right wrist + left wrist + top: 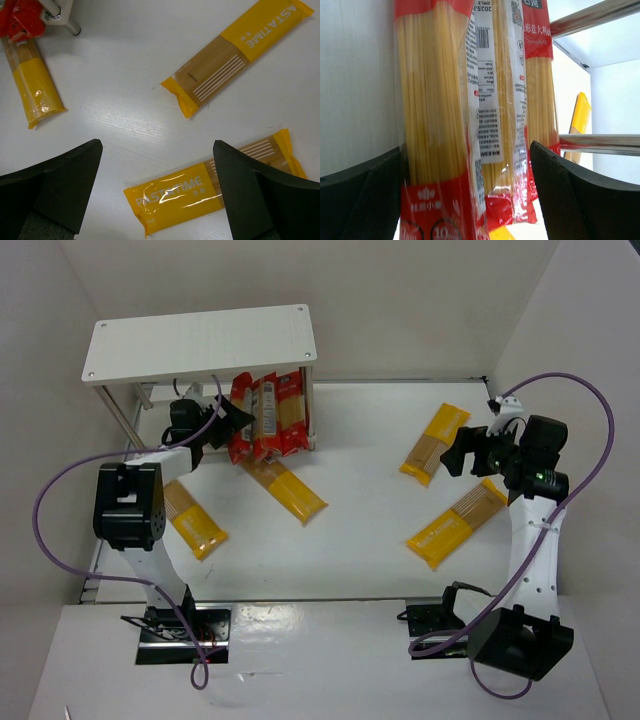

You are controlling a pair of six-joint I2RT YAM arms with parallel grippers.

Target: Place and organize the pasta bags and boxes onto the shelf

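Note:
Three red spaghetti packs (265,418) stand leaning side by side on the lower board of the white shelf (200,338). My left gripper (236,418) is at their left side, open. In the left wrist view the red packs (437,115) fill the gap between its black fingers (565,195); I cannot tell whether they touch. Several yellow packs lie flat on the table: one (286,490) just in front of the red ones, one (192,521) at the left, two at the right (434,442) (458,525). My right gripper (457,455) hovers open above a yellow pack (192,194).
The shelf's metal legs (600,142) cross the right of the left wrist view, with a yellow pack (580,122) behind them. White walls close in at the back and sides. Purple cables loop beside each arm.

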